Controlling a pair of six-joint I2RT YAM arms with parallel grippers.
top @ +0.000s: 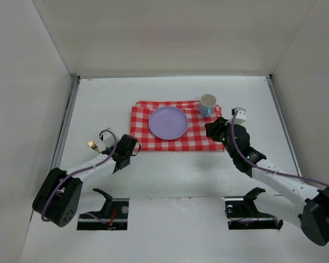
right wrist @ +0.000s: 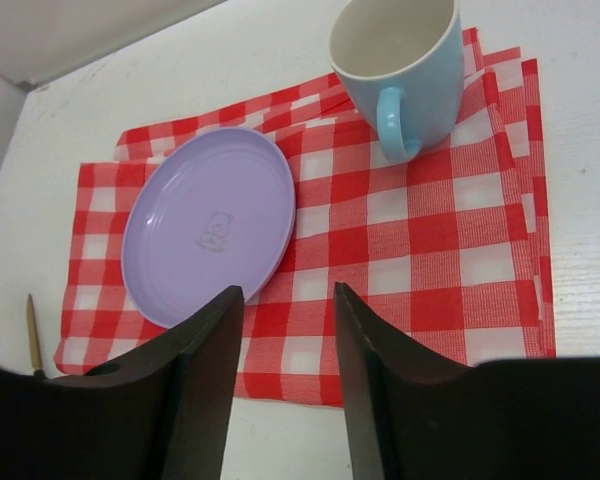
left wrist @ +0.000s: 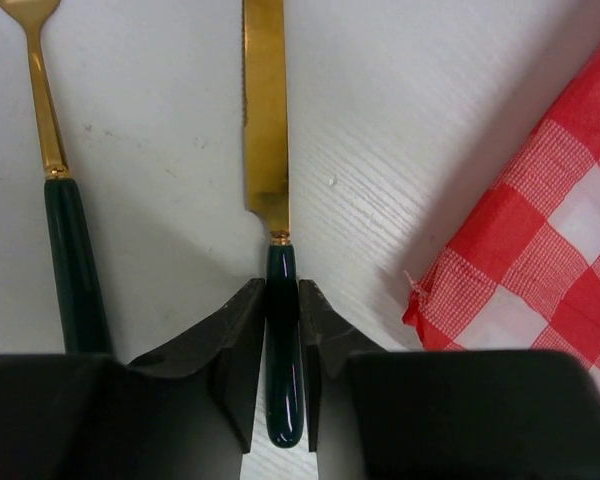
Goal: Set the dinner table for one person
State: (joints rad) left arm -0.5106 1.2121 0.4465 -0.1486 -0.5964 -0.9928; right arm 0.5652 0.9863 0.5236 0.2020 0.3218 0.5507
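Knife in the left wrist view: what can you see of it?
The knife has a shiny gold, metal-looking blade and a glossy dark green handle, joined by a small gold collar. The black left fingers are shut on the handle from both sides. The blade points straight away over the white table; whether it rests there is unclear. A matching fork lies apart on one side, the checked cloth on the other.

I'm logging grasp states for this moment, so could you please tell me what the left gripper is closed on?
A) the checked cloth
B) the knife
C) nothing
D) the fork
B: in the left wrist view the left gripper is shut on the dark green handle of the knife, while the fork lies untouched beside it.
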